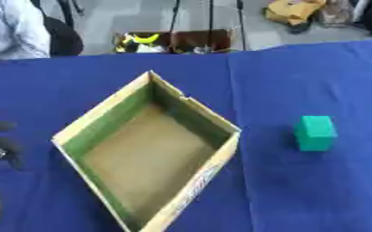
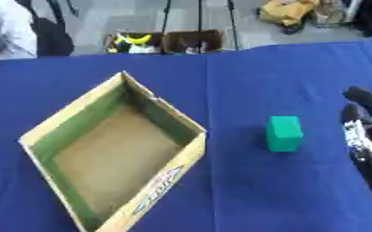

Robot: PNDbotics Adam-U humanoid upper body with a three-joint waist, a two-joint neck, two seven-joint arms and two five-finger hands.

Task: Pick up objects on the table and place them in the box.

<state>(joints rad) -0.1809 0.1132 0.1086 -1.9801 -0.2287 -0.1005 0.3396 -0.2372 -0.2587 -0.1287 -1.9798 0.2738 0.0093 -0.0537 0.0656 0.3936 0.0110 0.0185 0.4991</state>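
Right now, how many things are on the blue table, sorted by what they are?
Green rectangular blocks: 1
Open cardboard boxes with green inner walls: 1
Total: 2 things on the blue tablecloth; the box holds nothing.

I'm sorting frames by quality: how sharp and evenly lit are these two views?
Left eye view: soft blur throughout; the green block has fuzzy edges, light is even, no glare. Right eye view: equally soft; the print on the box is unreadable and the right hand is smeared.
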